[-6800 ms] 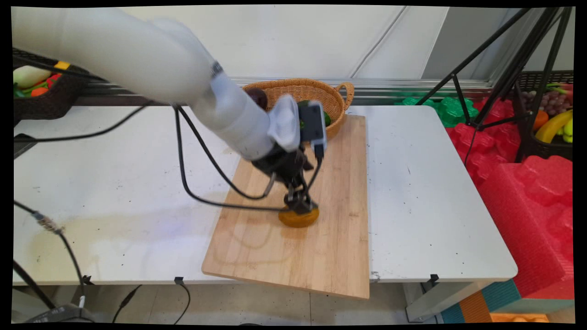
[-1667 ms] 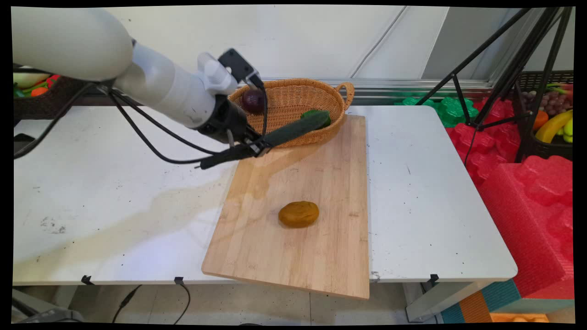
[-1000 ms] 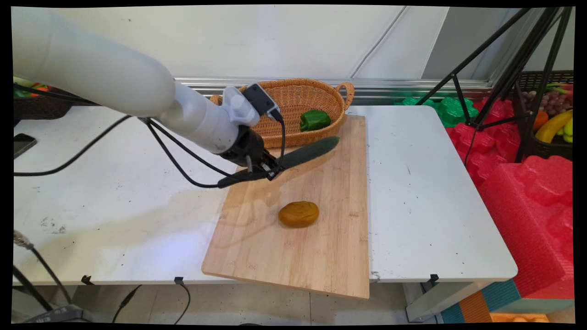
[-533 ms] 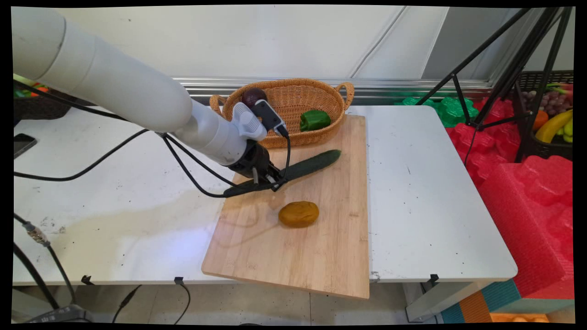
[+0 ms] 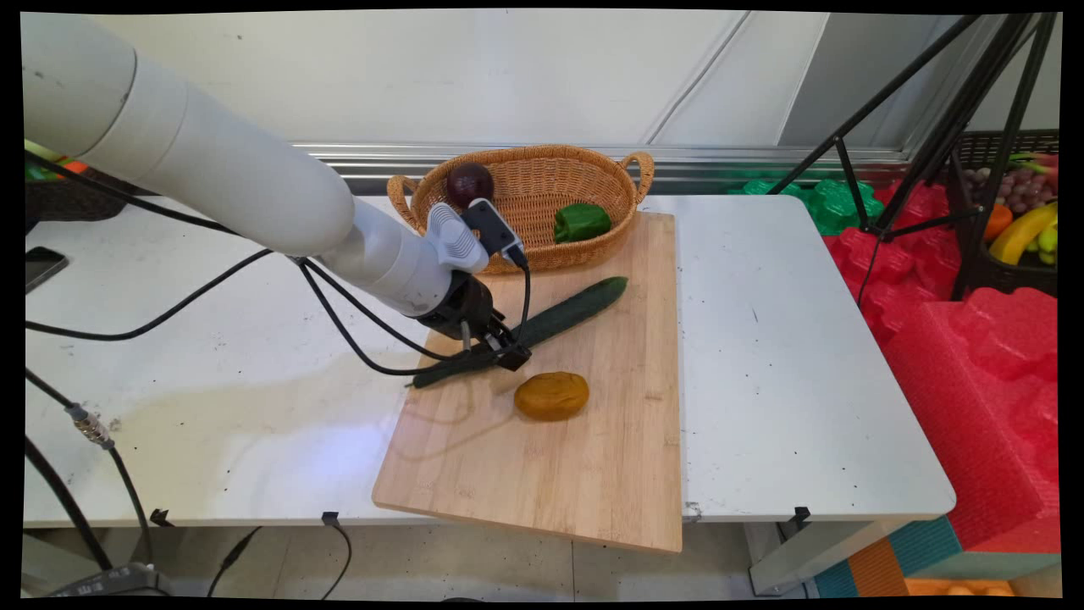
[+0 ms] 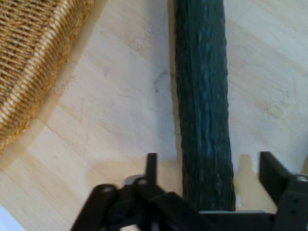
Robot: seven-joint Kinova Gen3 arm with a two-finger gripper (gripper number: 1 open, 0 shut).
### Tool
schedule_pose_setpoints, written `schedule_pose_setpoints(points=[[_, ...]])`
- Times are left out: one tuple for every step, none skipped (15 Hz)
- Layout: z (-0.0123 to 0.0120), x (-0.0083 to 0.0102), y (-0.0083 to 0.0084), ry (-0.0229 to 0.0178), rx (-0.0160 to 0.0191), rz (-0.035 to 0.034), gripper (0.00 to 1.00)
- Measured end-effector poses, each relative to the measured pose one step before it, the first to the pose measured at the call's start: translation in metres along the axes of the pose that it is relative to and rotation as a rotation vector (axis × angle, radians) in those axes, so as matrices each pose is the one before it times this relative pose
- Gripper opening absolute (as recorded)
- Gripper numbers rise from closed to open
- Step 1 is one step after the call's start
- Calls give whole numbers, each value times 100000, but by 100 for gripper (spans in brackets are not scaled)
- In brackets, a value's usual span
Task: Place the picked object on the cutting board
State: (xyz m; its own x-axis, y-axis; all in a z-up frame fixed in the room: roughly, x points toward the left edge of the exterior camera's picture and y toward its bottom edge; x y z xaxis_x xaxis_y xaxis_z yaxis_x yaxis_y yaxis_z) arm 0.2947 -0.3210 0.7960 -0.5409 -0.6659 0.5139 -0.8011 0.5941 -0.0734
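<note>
Claw: my claw (image 5: 506, 353) is open around the cucumber (image 5: 559, 313), not squeezing it.
Cucumber: lying on the board (image 5: 593, 474).
Near: potato (image 5: 551, 396), basket (image 5: 542, 182).

Low over the wooden cutting board (image 5: 593, 457), near its left edge: black gripper (image 5: 505, 349), set about a long dark green cucumber (image 5: 525, 329) lying slantwise (lower-left tip past the board's edge, over the white table (image 5: 788, 356)). Just beside, on the board: a brownish-orange potato (image 5: 551, 396), apart from the cucumber. At the board's far end: a wicker basket (image 5: 542, 174) holding a green pepper (image 5: 581, 222) and a dark purple round fruit (image 5: 469, 183). Draped under the arm: black cables (image 5: 339, 313).
</note>
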Motion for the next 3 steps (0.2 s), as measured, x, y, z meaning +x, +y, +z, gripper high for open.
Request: schedule_pose_setpoints(points=[[-107,-132,-13,-9,-23,417,100],[-131,-91,-3,92,-37,435,100],[-252,-74,3,313,-50,589,100]])
